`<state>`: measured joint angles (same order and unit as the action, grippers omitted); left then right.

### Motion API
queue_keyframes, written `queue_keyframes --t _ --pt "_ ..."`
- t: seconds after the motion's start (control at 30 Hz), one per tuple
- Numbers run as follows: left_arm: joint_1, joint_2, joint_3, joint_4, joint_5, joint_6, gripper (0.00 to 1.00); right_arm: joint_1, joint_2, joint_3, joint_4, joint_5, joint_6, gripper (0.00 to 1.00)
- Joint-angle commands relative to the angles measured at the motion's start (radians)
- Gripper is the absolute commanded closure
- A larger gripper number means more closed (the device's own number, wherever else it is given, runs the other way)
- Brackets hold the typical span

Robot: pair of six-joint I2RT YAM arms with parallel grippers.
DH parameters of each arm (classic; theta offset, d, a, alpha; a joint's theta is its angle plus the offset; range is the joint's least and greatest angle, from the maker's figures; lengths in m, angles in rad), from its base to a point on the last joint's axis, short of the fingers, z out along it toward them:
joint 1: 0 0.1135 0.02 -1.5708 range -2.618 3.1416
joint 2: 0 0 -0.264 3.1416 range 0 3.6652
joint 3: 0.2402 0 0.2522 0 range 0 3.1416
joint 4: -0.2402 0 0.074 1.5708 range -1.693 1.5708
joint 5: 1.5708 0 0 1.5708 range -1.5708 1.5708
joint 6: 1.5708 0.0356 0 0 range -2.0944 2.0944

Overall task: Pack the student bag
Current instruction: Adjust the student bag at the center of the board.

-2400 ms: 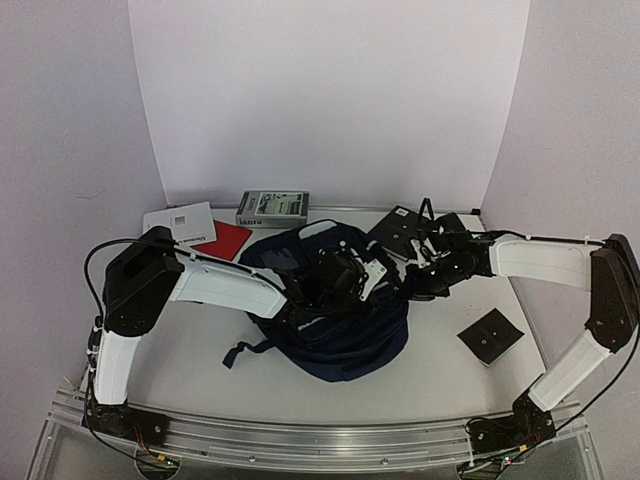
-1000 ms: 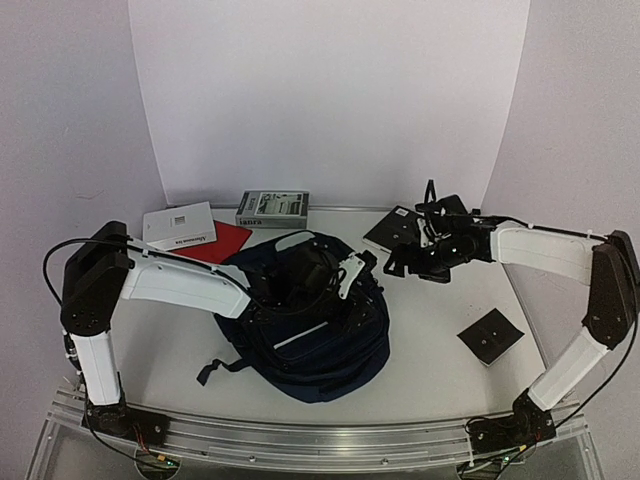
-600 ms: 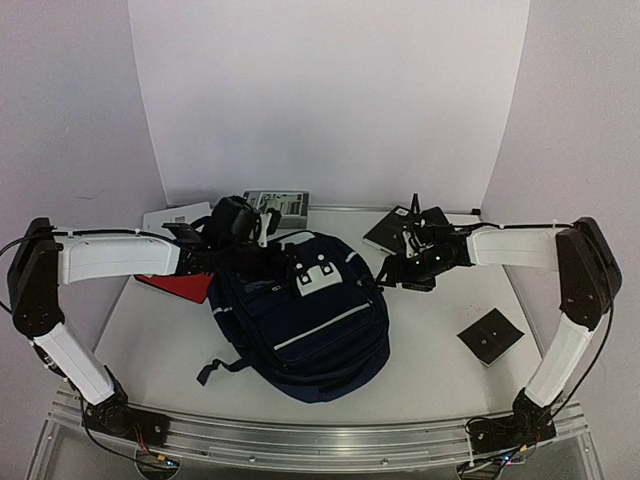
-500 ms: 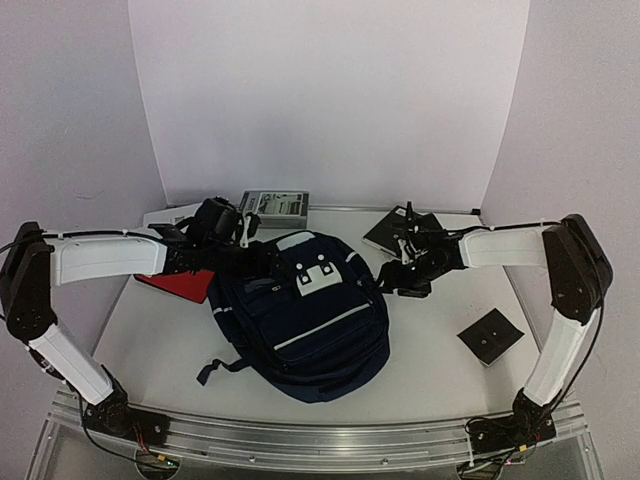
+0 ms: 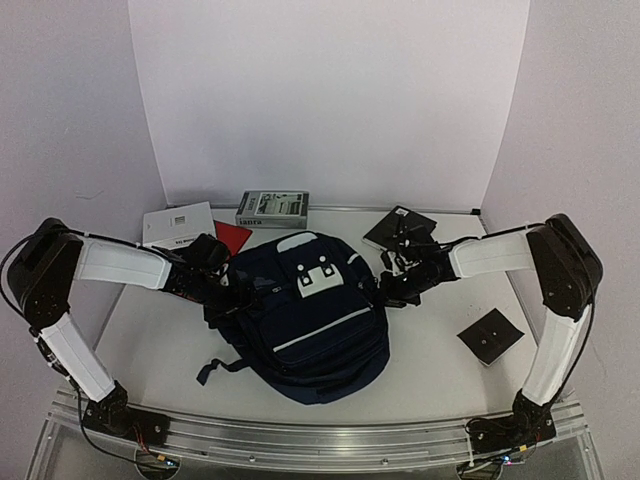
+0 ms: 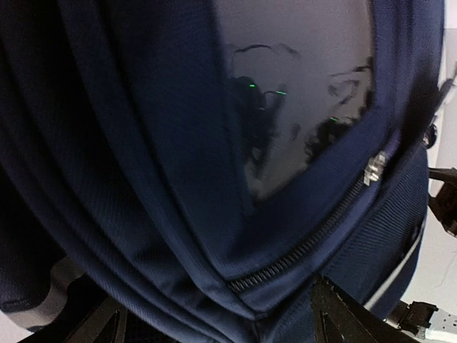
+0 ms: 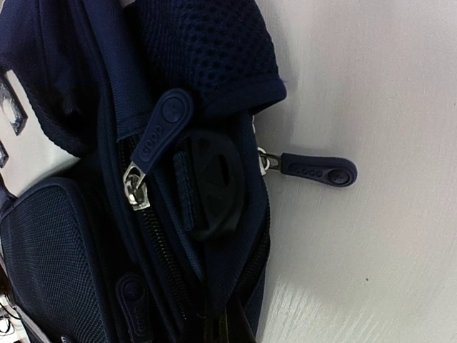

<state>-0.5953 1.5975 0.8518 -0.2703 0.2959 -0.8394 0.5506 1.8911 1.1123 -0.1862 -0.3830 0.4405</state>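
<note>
The student bag (image 5: 300, 320), navy with a white stripe and a light grey flap, lies flat in the middle of the table. My left gripper (image 5: 222, 290) is pressed against its left side. In the left wrist view the left gripper (image 6: 221, 314) stands open, its fingers (image 6: 350, 318) wide apart, with folds of bag fabric and a zipper (image 6: 314, 232) between them. My right gripper (image 5: 385, 288) is at the bag's right edge. In the right wrist view the right gripper (image 7: 228, 332) is shut on the fabric beside the zipper, below two navy zipper pulls (image 7: 163, 127).
A white box (image 5: 180, 225) and a red booklet (image 5: 233, 236) lie at the back left. A grey box (image 5: 272, 208) stands against the back wall. A black notebook (image 5: 400, 227) sits behind the right gripper, and a black square pad (image 5: 490, 336) lies at the right.
The bag now lies with its grey flap up. My left gripper dropped from the bag's top to its left side and opened. My right gripper moved to the bag's right edge and shut.
</note>
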Motion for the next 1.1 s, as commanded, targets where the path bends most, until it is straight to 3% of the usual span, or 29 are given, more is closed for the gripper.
queue_keyframes --t 0.0,0.27,0.43,0.6,0.7,0.8,0.93,1.07 --pt "0.002 0.125 0.069 0.112 0.043 0.002 0.13 0.027 -0.108 -0.097 0.003 -0.009 0.043 1.00" --pt "0.000 0.298 0.276 0.344 0.191 0.066 0.17 0.151 -0.261 -0.268 0.001 0.016 0.178 1.00" --pt "0.003 0.386 0.427 0.403 0.199 0.164 0.17 0.278 -0.306 -0.270 0.004 0.042 0.276 1.00" --pt "0.028 0.339 0.526 0.246 0.078 0.298 0.15 0.291 -0.405 -0.212 -0.046 0.127 0.280 0.63" --pt "0.050 0.247 0.500 0.119 -0.051 0.332 0.12 0.290 -0.437 -0.160 -0.117 0.182 0.229 0.49" --pt "0.060 0.142 0.418 0.007 -0.149 0.328 0.10 0.287 -0.419 -0.107 -0.172 0.225 0.159 0.44" --pt "0.061 0.007 0.256 -0.114 -0.192 0.242 0.09 0.276 -0.374 -0.074 -0.185 0.217 0.034 0.47" --pt "0.061 -0.122 0.087 -0.160 -0.138 0.083 0.09 0.249 -0.329 -0.066 -0.194 0.185 -0.076 0.52"
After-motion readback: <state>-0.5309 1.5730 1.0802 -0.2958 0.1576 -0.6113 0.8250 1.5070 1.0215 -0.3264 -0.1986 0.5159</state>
